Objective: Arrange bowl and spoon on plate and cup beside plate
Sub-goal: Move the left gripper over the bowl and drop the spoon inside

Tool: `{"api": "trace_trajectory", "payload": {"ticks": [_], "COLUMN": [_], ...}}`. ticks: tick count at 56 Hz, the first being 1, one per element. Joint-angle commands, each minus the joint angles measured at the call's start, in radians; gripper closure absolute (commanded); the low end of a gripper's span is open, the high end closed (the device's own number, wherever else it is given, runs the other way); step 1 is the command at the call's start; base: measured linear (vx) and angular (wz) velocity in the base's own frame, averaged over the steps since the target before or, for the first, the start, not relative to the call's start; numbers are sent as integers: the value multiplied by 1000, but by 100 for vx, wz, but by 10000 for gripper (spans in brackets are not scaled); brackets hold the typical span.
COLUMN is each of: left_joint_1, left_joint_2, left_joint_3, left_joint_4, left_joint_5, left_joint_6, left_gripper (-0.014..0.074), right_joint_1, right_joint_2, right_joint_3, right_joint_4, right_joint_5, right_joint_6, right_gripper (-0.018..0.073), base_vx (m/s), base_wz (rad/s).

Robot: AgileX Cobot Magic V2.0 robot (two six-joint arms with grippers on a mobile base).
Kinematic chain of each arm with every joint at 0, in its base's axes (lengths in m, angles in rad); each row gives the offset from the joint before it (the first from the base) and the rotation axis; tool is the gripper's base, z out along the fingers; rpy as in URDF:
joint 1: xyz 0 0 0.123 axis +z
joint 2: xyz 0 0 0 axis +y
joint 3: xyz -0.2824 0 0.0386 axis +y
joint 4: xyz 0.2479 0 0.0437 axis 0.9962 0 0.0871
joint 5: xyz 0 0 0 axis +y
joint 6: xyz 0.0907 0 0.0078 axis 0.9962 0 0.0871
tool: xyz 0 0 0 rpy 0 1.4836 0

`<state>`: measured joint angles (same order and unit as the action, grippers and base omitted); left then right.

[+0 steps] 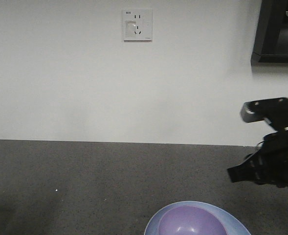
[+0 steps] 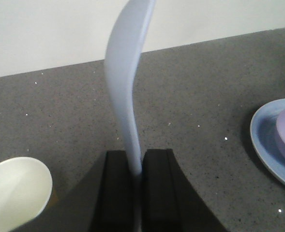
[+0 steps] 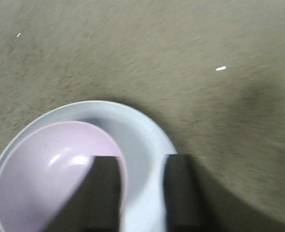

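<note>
One curved spoon [image 2: 125,96] clamped in L jaws, R jaws apart over smooth bowl [image 3: 45,183], on round plate [image 3: 142,142]

The only lettering I can find is a tiny dark mark printed in the upper left corner of the white wall socket [image 1: 137,25], above its pin holes. It is too small and soft to read. A fainter speck at the socket's lower right corner is just as illegible.
</note>
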<state>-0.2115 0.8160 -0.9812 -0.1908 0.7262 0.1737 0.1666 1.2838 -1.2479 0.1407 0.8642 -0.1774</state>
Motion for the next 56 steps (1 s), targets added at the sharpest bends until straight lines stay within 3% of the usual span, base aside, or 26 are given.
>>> {"api": "trace_trajectory", "payload": {"ticks": [1, 10, 15, 23, 27, 37, 56], "left_joint_1": [-5, -5, -5, -12, -38, -161, -363], "left_joint_2": [-6, 32, 97, 266, 351, 560, 905], "left_joint_3": [-24, -33, -68, -158, -208, -361, -658], "left_joint_4": [-11, -50, -168, -450, -532, -556, -556], "left_joint_5": [-38, 12, 66, 164, 191, 280, 384], "left_joint_6": [4, 81, 168, 353, 391, 377, 248], "left_gripper": [599, 599, 598, 596, 596, 596, 596], "right_joint_1": [-4, -4, -4, -4, -4, -4, -4], "right_joint_2": [-149, -380, -504, -650, -687, -700, -700], "right_joint_3": [12, 201, 302, 410, 438, 457, 457], "right_joint_4": [-110, -141, -141, -141, -141, -141, -141], "right_joint_5": [-40, -131, -171, -194, -192, -164, -151], "right_joint_6": [84, 108, 126, 143, 146, 146, 160], "right_gripper": [575, 572, 571, 571, 569, 569, 568], "base_vx": [0, 0, 0, 0, 0, 0, 0], "base_wz": [0, 0, 0, 0, 0, 0, 0]}}
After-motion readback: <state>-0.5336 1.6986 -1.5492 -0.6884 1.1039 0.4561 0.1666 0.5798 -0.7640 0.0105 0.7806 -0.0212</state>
